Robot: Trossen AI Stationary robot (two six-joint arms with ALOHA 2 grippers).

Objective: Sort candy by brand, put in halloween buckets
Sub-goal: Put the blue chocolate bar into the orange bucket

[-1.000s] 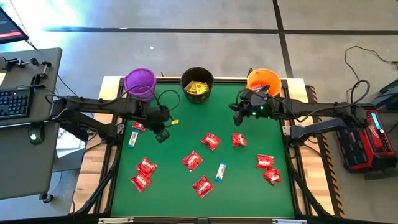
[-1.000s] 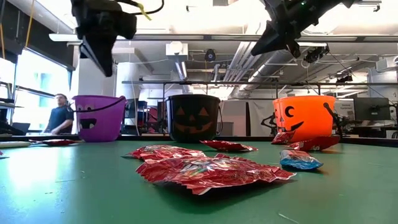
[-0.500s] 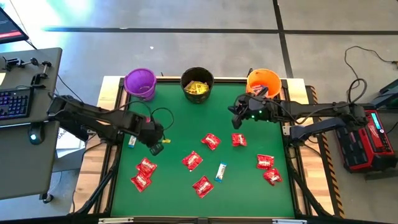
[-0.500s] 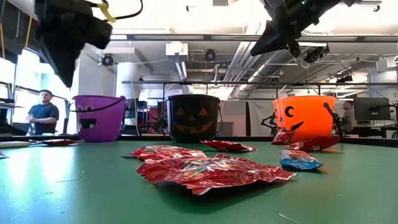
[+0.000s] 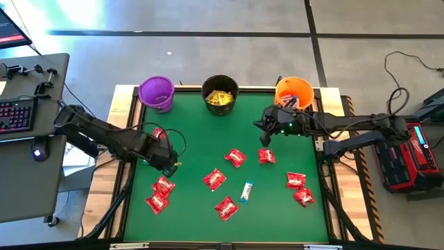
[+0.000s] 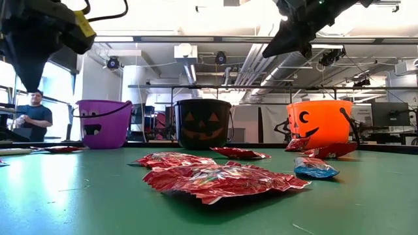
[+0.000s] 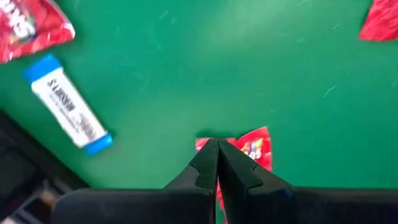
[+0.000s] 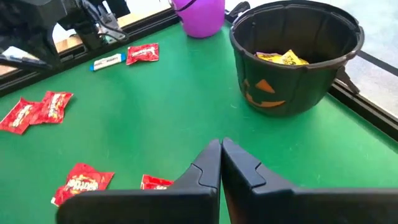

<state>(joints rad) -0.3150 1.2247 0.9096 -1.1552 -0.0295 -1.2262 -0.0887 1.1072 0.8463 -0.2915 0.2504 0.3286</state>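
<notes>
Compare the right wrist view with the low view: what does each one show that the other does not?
Only the right wrist view shows the yellow packets inside the black bucket and the right gripper shut, holding nothing. Only the low view shows the orange bucket and a person behind the table. Both share the purple bucket, the black bucket and red packets on the green table.

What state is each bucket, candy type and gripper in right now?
purple bucket: upright, contents not visible
black bucket: upright, holds yellow packets
orange bucket: upright
red packets: loose on table
white-and-blue bars: loose on table
left gripper: shut, empty
right gripper: shut, empty
</notes>
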